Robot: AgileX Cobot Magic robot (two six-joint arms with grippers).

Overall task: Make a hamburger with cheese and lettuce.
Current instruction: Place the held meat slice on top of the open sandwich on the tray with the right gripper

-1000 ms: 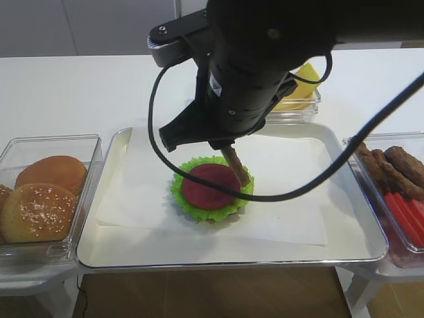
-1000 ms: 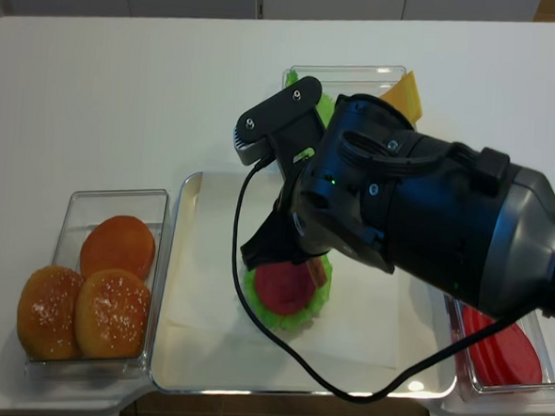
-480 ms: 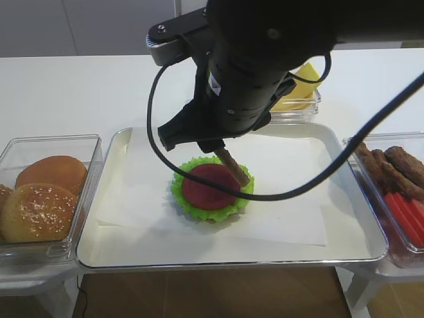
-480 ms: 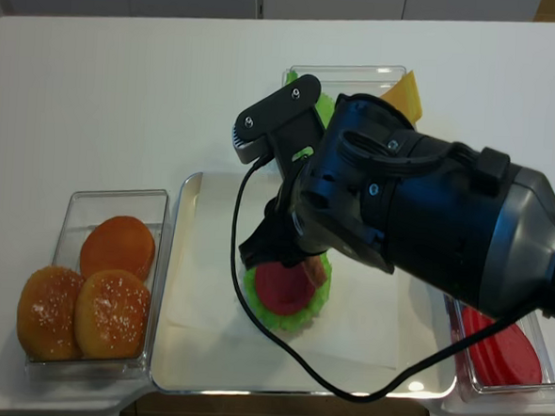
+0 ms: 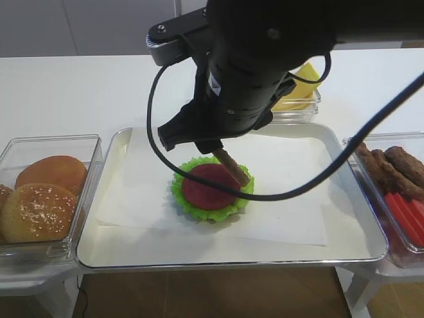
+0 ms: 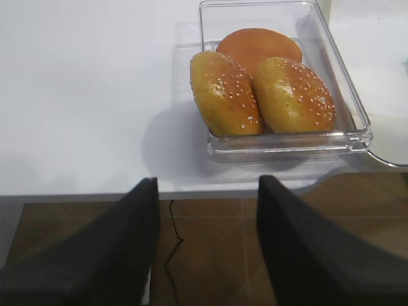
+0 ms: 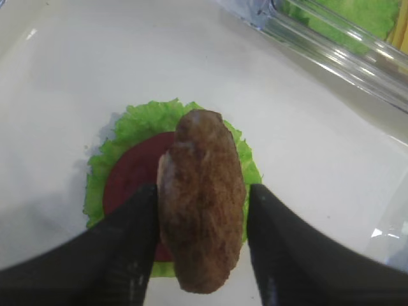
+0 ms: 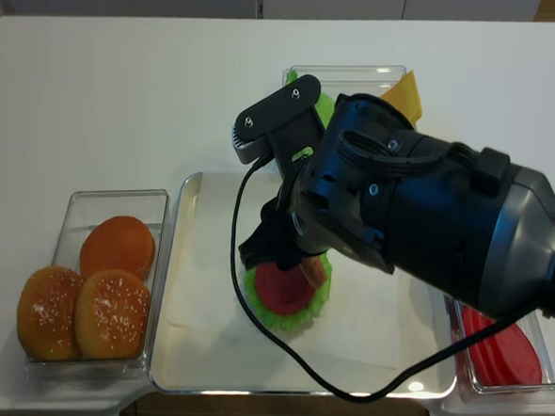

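The hamburger (image 5: pixel 211 187) is a frilly green leaf topped by a flat red disc, on white paper in the metal tray (image 5: pixel 232 262). It also shows in the right wrist view (image 7: pixel 127 172) and the realsense view (image 8: pixel 285 291). My right gripper (image 7: pixel 203 197) is open around a brown patty (image 7: pixel 201 204), which leans tilted on the red disc; the patty shows below the arm (image 5: pixel 232 167). Pale yellow cheese (image 5: pixel 301 83) lies in a clear box behind the tray. My left gripper (image 6: pixel 207 182) is open and empty over the table's front edge.
A clear box of sesame buns (image 5: pixel 40 199) stands left of the tray, also in the left wrist view (image 6: pixel 255 83). A box with brown patties and red slices (image 5: pixel 397 185) stands at the right. Green leaves (image 7: pixel 344 13) share the back box.
My right gripper has opened around the patty, which has tipped a little lower over the red disc. The left gripper has not moved.
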